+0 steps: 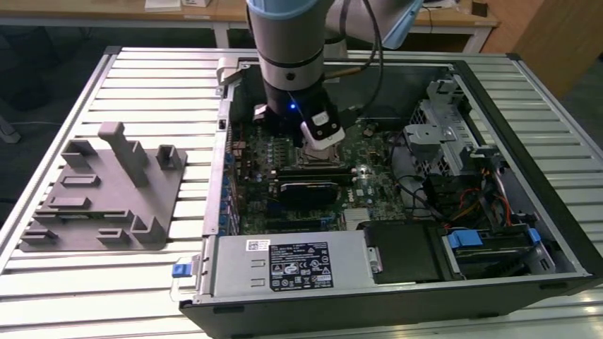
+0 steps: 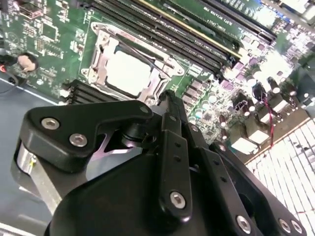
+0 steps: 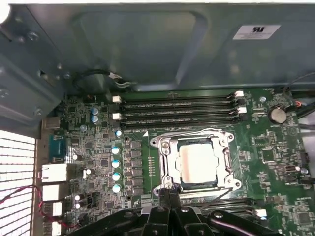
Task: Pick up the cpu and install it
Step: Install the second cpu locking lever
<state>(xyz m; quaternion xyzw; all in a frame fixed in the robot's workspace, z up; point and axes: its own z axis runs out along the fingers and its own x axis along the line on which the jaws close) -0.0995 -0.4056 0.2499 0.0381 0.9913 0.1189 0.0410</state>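
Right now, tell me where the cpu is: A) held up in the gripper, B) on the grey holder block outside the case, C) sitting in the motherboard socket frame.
C: in both wrist views the cpu lies flat inside the socket frame on the motherboard.

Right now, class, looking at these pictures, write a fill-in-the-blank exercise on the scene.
1. The cpu lies in the motherboard's ____.
2. The gripper holds ____.
3. The grey holder block sits at the exterior view's ____ of the computer case.

Missing words: socket; nothing; left
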